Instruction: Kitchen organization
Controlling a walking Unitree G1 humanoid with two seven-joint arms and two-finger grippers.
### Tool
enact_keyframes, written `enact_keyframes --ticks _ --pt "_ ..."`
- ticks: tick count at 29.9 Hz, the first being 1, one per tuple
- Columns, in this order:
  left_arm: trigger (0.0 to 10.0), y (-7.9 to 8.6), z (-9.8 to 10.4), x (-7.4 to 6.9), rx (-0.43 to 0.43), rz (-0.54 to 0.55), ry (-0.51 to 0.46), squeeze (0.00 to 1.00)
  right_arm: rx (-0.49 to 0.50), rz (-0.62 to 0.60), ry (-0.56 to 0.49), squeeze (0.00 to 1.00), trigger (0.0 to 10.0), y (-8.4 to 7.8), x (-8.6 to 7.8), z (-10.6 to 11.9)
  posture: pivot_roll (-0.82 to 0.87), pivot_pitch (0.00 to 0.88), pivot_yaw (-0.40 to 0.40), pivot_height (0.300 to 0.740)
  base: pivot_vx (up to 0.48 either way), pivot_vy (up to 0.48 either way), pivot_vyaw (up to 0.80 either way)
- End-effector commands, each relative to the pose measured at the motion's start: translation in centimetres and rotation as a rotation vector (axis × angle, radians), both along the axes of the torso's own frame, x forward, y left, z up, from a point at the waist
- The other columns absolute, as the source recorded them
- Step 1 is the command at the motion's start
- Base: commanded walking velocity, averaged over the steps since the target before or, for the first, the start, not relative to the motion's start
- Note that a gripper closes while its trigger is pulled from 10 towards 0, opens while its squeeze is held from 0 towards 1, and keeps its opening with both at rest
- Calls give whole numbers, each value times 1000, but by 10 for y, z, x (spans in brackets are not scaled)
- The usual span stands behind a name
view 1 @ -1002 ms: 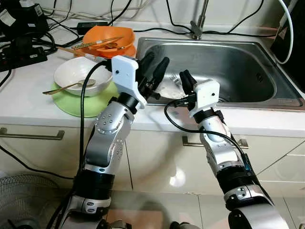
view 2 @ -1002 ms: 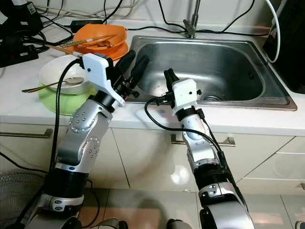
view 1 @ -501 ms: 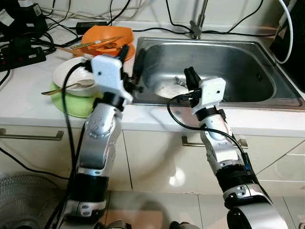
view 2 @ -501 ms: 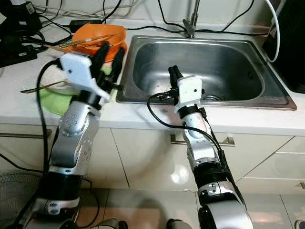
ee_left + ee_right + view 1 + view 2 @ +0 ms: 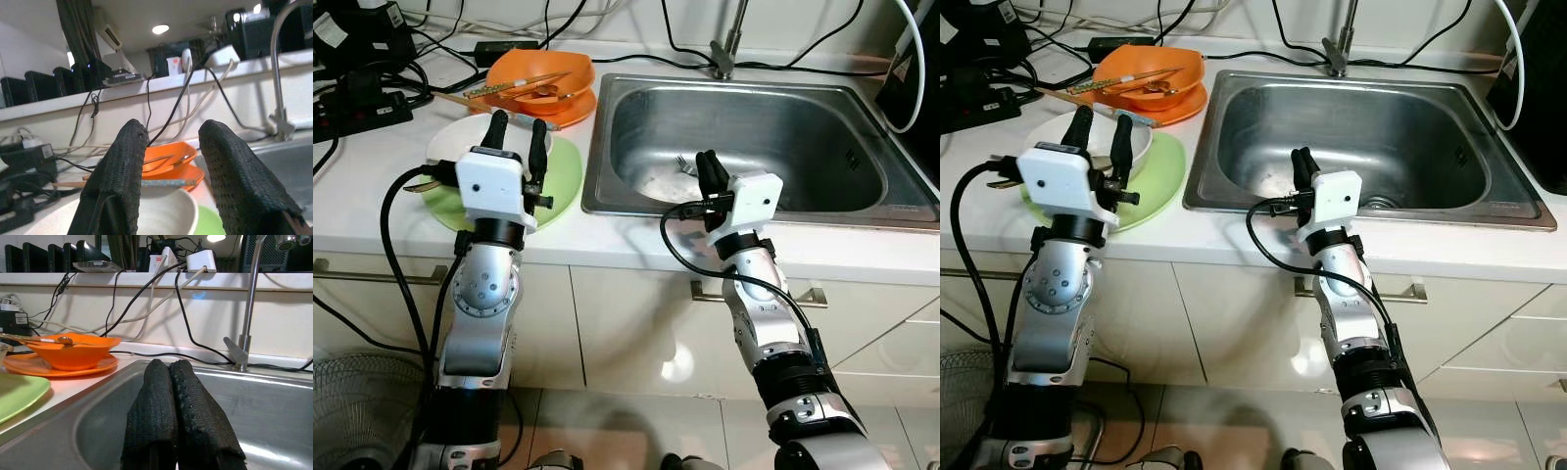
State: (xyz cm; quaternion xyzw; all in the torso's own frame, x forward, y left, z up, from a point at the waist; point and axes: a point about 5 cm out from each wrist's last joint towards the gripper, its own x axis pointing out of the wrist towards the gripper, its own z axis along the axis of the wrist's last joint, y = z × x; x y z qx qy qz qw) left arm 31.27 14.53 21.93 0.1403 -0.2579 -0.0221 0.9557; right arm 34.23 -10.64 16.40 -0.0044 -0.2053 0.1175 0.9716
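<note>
A white bowl (image 5: 450, 145) with a gold spoon (image 5: 419, 184) in it sits on a lime-green plate (image 5: 560, 171), on the counter left of the sink. My left gripper (image 5: 517, 132) hovers open just above the bowl's near side, its fingers (image 5: 122, 171) pointing toward the back wall. Behind them an orange bowl (image 5: 540, 73) with chopsticks across it rests on an orange plate (image 5: 1151, 106). My right gripper (image 5: 710, 171) is shut and empty at the sink's front edge, over a fork (image 5: 683, 164) in the basin.
The steel sink (image 5: 783, 137) takes up the counter's right half, with the faucet (image 5: 244, 333) behind it. Black power strips and cables (image 5: 362, 98) crowd the back left. A dark appliance (image 5: 1538, 98) stands at the far right. Cabinet fronts with handles (image 5: 372, 266) lie below.
My left arm has swung left, from the sink's front left corner to above the white bowl and green plate, fingers still open. The right gripper has hardly moved.
</note>
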Motion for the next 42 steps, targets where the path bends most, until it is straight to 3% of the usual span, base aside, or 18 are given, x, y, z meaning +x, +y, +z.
enact_keyframes --ticks 1,3,4,8,12,14,15,16,21,27,34,42 --pt "10000 -3 5 5 29 4 3 0 5 1 -5 0 10000 0 0 3 81 73 -12 740 0 0 0" --pt "10000 -2 7 7 24 6 3 0 6 1 -6 0 10000 0 0 3 79 72 -11 740 0 0 0" --pt "10000 2 7 6 -71 4 -11 0 7 -5 -7 0 10000 -2 -1 3 75 69 -6 740 0 0 0" --pt "10000 0 1 -3 -116 -7 -35 0 7 -11 -6 0 10000 -4 -2 2 75 69 -6 740 0 0 0" --pt "10000 4 5 -14 -139 22 -121 0 2 -16 -6 0 10000 -6 -3 1 70 67 -10 740 0 0 0" --pt "10000 21 8 -23 -163 103 -172 0 4 -16 -1 0 10000 -7 -4 -1 80 59 -16 740 0 0 0" --pt "10000 21 8 -23 -163 103 -172 0 4 -16 -1 0 10000 -7 -4 -1 80 59 -16 740 0 0 0" --pt "10000 36 9 -31 -172 158 -180 0 7 -13 5 0 10000 -6 -5 -3 87 59 -21 740 0 0 0" --pt "10000 43 4 -47 -125 193 -157 0 9 1 17 0 10000 -2 -6 -7 107 61 -31 740 0 0 0" --pt "10000 45 -9 -59 -142 212 -119 0 18 17 22 0 10000 1 -6 -7 121 69 -45 740 0 0 0" --pt "10000 63 -10 -74 -76 222 -93 0 27 19 24 0 10000 1 -7 -8 136 85 -52 740 0 0 0" --pt "10000 68 -11 -76 -42 205 -61 0 28 19 32 0 10000 1 -6 -10 136 91 -53 740 0 0 0"
